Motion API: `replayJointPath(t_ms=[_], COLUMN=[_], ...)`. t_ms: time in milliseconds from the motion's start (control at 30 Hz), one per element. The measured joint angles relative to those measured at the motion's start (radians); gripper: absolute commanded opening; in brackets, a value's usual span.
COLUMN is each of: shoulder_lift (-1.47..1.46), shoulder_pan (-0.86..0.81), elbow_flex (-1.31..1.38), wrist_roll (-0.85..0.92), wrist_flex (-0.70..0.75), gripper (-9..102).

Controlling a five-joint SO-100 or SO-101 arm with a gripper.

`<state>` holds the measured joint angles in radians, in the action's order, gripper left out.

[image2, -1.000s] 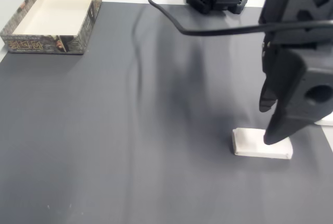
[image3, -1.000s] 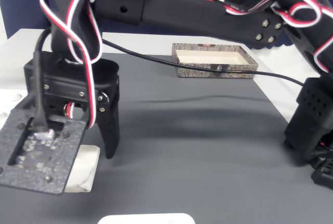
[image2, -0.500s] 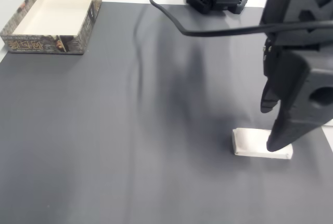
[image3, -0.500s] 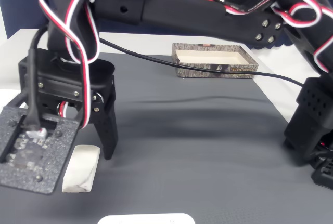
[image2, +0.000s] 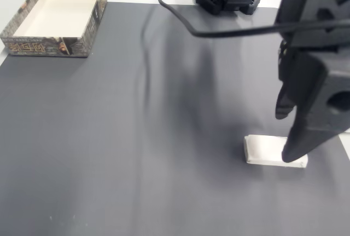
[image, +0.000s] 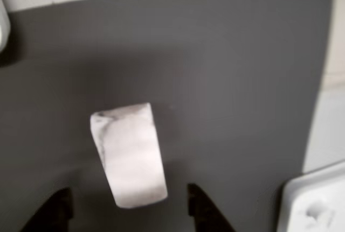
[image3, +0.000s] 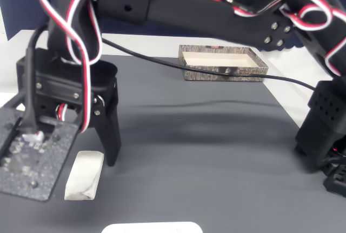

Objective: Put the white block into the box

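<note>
White block lies flat on the grey counter, well apart from the box. Gripper above it, jaws wide, empty, straddling its near end. We judge: descend straight, centre across the short width, then close.

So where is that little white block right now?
The white block lies flat on the dark mat at the lower right of a fixed view, under the open gripper and far from the box.
</note>
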<state>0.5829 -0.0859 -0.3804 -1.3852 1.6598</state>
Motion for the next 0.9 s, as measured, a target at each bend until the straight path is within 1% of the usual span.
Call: replayJointPath(t_ms=[333, 900], shoulder_lift=[-0.037, -0.040], shoulder_pan=[0.000, 0.000], elbow_flex=[0.049, 0.051], wrist_roll=[0.000, 0.006], wrist_flex=[0.002, 0.035], gripper=[27, 36])
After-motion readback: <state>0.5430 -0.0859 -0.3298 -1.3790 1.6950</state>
